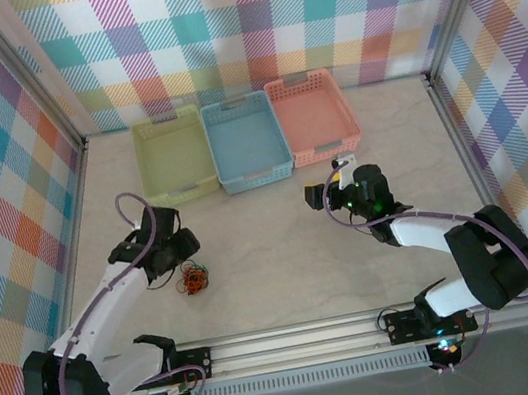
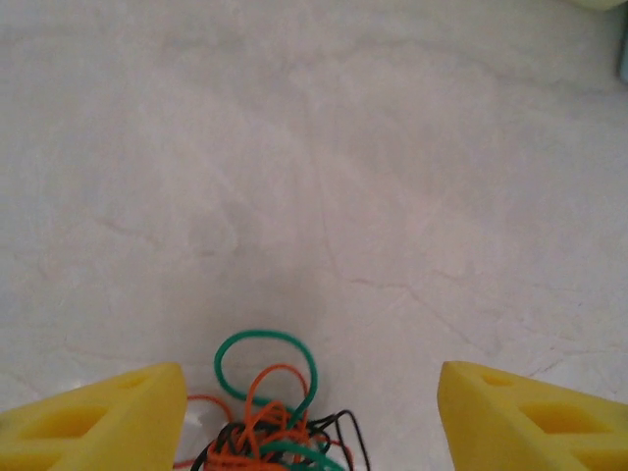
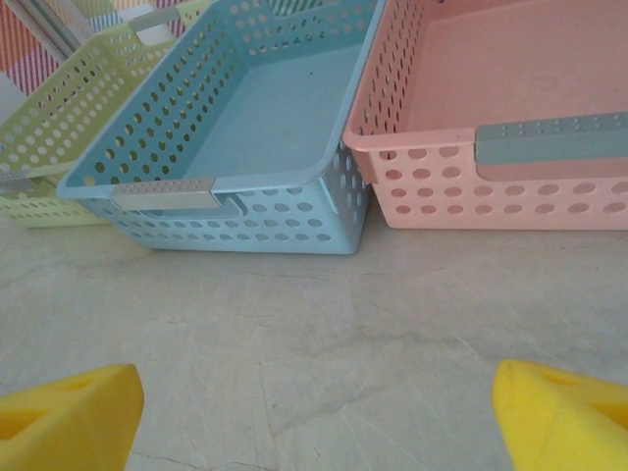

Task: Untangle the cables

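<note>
Down on the pale marbled table (image 1: 284, 255), the cables (image 1: 192, 278) lie in one small knot near the front left, well short of the baskets. From the left wrist camera the clump (image 2: 275, 422) sits low between the two yellow fingers: a green loop stands out at the top, with orange, red and black strands snarled together under it. The left gripper (image 2: 312, 412) is partly open with the knot on the table below it and has hold of nothing; I cannot tell whether a red strand touches the finger on the left of that view. Over on the other side, the right gripper (image 3: 314, 412) is wider apart and empty, above bare table, facing the blue basket (image 3: 245, 221) and the pink basket (image 3: 442, 201). The yellow-green basket (image 1: 184, 189) stands left of the blue one, the three touching in a row along the back.
</note>
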Controlling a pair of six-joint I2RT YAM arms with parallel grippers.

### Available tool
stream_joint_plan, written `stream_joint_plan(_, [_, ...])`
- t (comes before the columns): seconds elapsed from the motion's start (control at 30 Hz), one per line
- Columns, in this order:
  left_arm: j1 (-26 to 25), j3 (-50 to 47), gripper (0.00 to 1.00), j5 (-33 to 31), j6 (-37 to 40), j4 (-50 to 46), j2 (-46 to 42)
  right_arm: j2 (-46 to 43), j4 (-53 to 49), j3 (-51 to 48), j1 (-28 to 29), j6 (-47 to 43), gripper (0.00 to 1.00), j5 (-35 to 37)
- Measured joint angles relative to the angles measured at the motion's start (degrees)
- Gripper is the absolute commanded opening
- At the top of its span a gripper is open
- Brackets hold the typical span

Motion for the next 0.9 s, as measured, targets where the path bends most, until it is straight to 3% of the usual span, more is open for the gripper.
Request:
stream_joint_plan(0.23, [-0.61, -2.6, 0.7, 4.33, -2.05, 0.87, 4.76, 0.02, -0.02, 0.0, 0.0, 0.0, 0.91, -0.02])
stream_joint_plan(0.5, [-5.81, -3.02, 0.61, 7.78, -3.3, 3.63, 5.99, 0.02, -0.15, 0.0, 0.0, 0.0, 0.91, -0.04])
stream_joint_plan(0.7, [-18.12, -3.5, 0.41, 8.57, -6.73, 9.14, 10.4, 0.02, -0.33, 0.02, 0.0, 0.0, 0.91, -0.24])
stream_joint_plan(0.9, [-28.98, 4.61, 0.3, 8.33, -9.35, 12.37, 23.82, 0.02, -0.42, 0.02, 0.0, -0.02, 0.91, -0.2])
